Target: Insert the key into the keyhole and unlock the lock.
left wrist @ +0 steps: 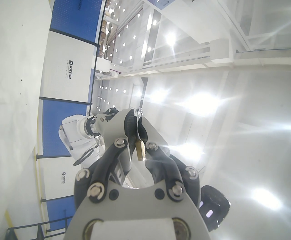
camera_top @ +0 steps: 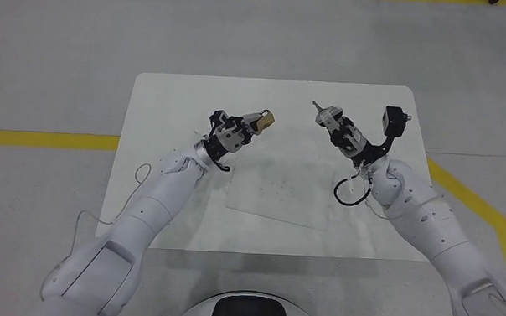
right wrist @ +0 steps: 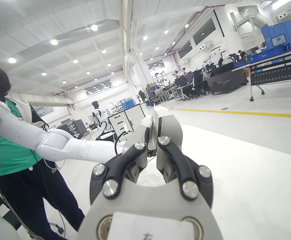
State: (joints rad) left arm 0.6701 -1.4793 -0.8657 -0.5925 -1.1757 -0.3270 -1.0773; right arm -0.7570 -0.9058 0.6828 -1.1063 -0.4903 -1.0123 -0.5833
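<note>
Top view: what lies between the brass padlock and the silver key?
Nothing: in the top view the white tabletop is bare between the brass padlock, in the left gripper, and the silver key, in the right gripper.

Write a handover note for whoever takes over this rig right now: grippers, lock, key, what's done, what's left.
Left gripper: shut on the brass lock, held up over the table, with the lock pointing toward the other arm.
Right gripper: shut on the key, also held up over the table, with its tip pointing up-left in the top view, not at the lock.
Done: both pieces are picked up, with a clear gap between them.
Left: close the gap, line the key up with the keyhole, insert it and turn to unlock. The keyhole itself is too small to make out.
</note>
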